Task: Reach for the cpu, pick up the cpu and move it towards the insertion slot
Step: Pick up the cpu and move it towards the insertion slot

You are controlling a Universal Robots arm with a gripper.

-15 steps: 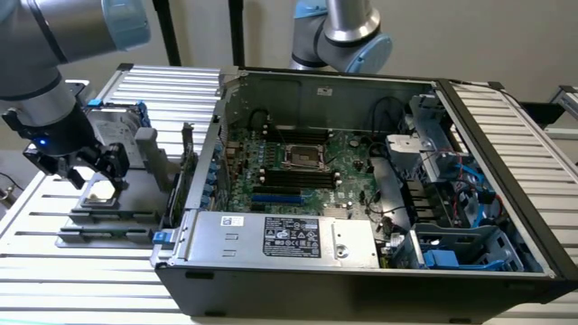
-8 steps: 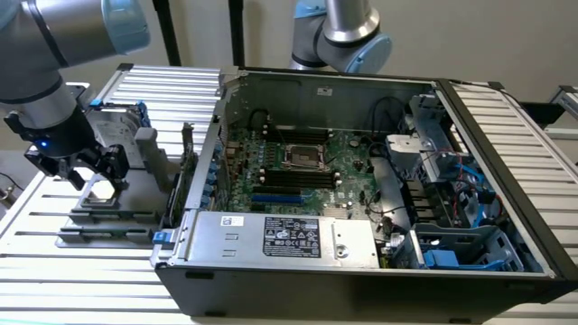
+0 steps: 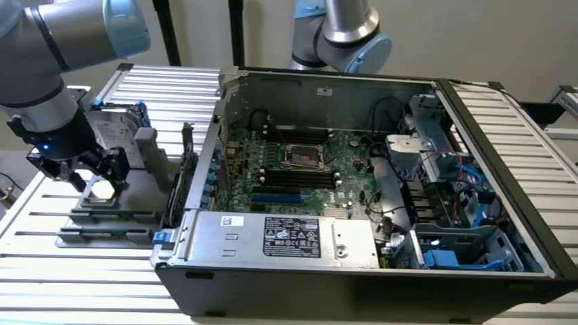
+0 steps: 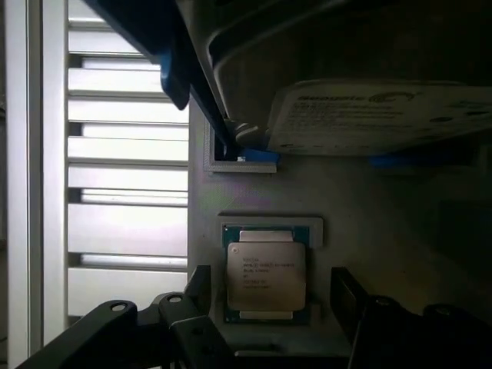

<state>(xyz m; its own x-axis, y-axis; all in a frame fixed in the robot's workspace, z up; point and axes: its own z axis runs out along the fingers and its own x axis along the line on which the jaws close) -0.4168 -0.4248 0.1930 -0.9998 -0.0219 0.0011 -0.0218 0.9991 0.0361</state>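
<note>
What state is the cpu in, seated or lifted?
Seated: the cpu lies flat in its recess in the grey fixture, with the gripper open over it.

Matt silver metal-topped cpu (image 4: pixel 265 274)

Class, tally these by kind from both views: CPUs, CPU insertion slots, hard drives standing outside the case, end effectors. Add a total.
cpu: 1
insertion slot: 1
hard drive: 1
end effector: 1
Total: 4

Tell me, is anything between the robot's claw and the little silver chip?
Nothing, in the wrist view. The open gripper hangs over the cpu, a finger on each side, with just bare grey holder showing in the gaps.
</note>
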